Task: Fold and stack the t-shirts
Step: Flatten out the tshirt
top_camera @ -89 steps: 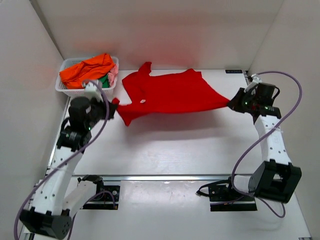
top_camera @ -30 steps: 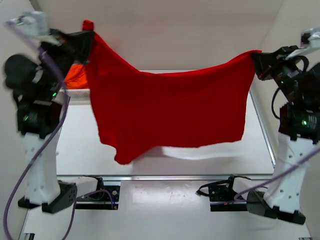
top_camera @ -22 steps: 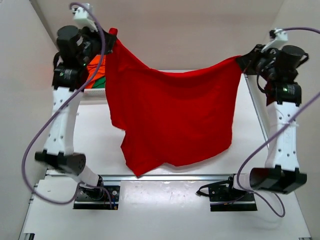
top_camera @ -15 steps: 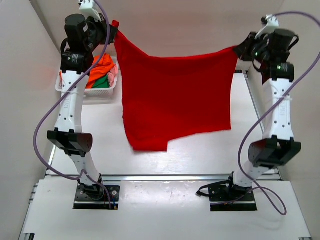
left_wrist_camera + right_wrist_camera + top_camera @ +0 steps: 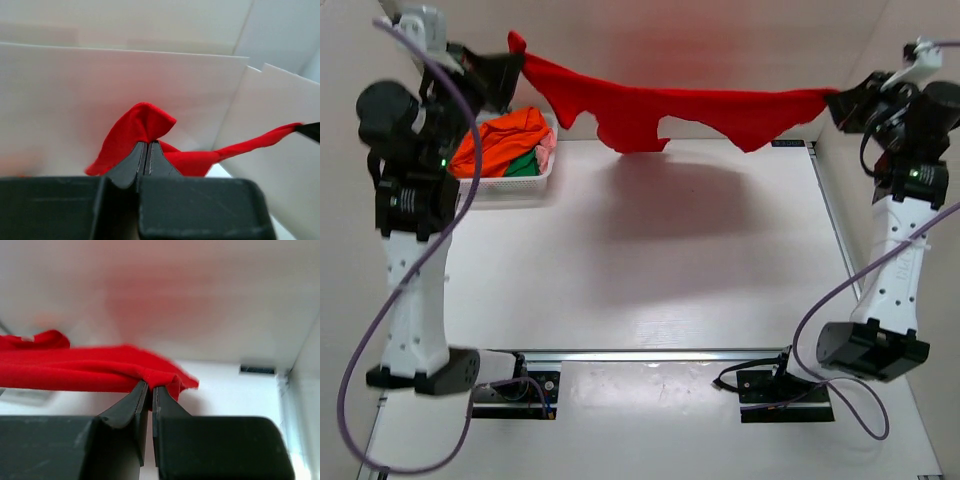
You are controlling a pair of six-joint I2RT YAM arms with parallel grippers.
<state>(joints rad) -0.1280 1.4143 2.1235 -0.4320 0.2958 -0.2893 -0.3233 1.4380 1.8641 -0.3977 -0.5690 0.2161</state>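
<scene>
Nearest the camera the table point(image 5: 700, 270) lies bare, and both arms rise from its near edge to full height. The left gripper point(image 5: 147, 146) has its jaws pressed together on a bunched corner of the red t-shirt point(image 5: 660, 105). A small tuft of cloth pokes out above the tips. The right gripper point(image 5: 150, 388) also has its jaws pinched shut, on a thin folded edge at the other end. Which corner each one holds cannot be told.

Between them the red t-shirt hangs in the air over the far half of the table. It is pulled into a near-taut band, with uneven lobes drooping from its lower edge, and it is well apart from the surface below.

It looks light and wholly limp, so it will probably keep no shape of its own. It should sag wherever it is unsupported and swing with any quick move. The cloth should not be slippery, but both pinches are small, so a harder stretch could pull an edge free. Hold at two matching corners, shoulders or hem, would let it drape flat when lowered.

Beyond, at the far left, a white basket point(image 5: 535, 182) holds an orange t-shirt point(image 5: 505, 135), with green point(image 5: 525, 165) and pink point(image 5: 548, 145) cloth beside it.
</scene>
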